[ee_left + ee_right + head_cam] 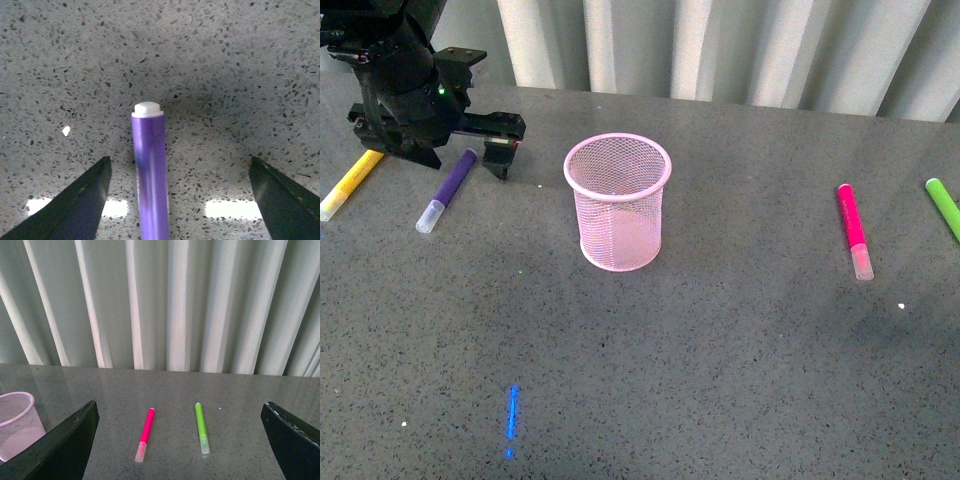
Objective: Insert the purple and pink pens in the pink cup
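Purple pen lies flat on the grey worktop, left of the upright pink cup, between the spread, released fingers of my left tool. Pink pen lies well right of the cup; my right tool is released too.

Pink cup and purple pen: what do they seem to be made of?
The pink cup looks like wire mesh, probably metal with a matte pink coating: its wall is a fine see-through grid and its rim a solid rolled band. The purple pen looks like smooth, glossy plastic: a light streak runs along its barrel, and its cap is pale and translucent.
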